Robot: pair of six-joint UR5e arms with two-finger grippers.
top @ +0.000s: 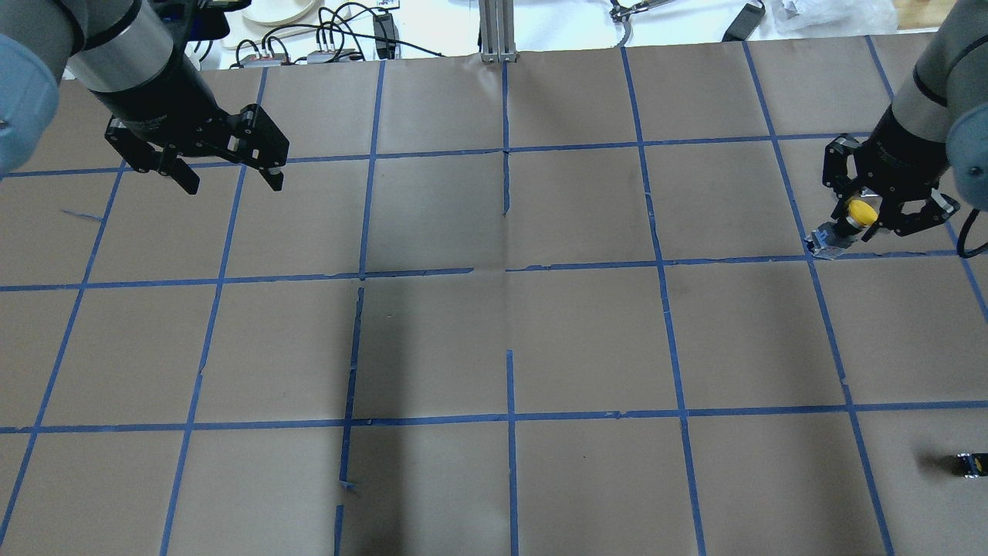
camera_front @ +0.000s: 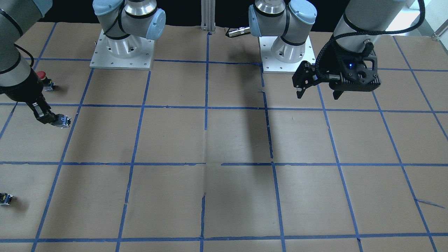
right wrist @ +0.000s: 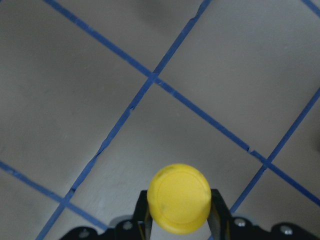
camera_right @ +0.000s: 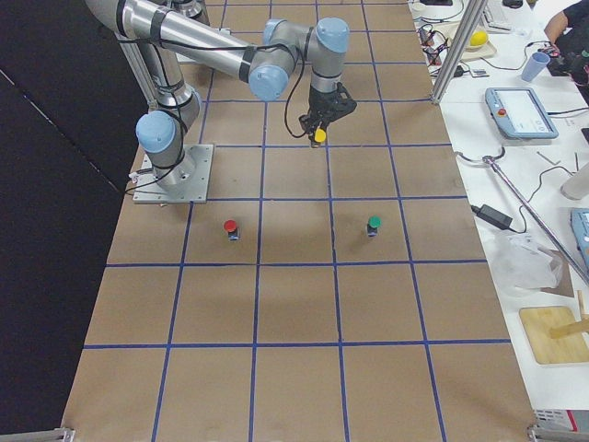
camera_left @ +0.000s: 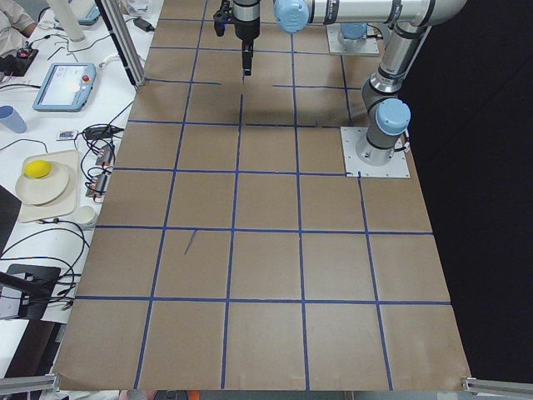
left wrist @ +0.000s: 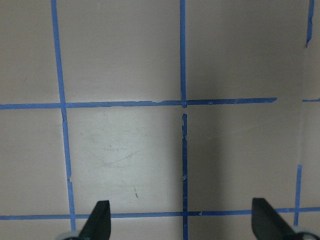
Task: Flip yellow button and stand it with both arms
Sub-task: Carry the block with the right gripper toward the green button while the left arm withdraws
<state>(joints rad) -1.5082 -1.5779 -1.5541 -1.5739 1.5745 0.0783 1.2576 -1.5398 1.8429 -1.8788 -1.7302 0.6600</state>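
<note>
My right gripper [top: 850,222] is shut on the yellow button [top: 860,211] at the table's right side. It holds the button tilted, with the round yellow cap up toward the wrist and the grey-black body [top: 824,244] pointing down and away. In the right wrist view the cap [right wrist: 181,197] sits between the black fingers [right wrist: 219,207]. In the front view only the button's body [camera_front: 64,120] shows, beyond the right gripper [camera_front: 52,117]. My left gripper [top: 229,176] is open and empty above the table's left side, seen in the front view [camera_front: 317,93] and the left wrist view [left wrist: 182,222].
A red-capped button [camera_front: 42,75] stands near the right arm's base. A green-capped one [camera_right: 374,224] stands further out. A tiny black-and-yellow part [top: 970,463] lies at the right edge. Brown paper with a blue tape grid [top: 509,270] covers the table.
</note>
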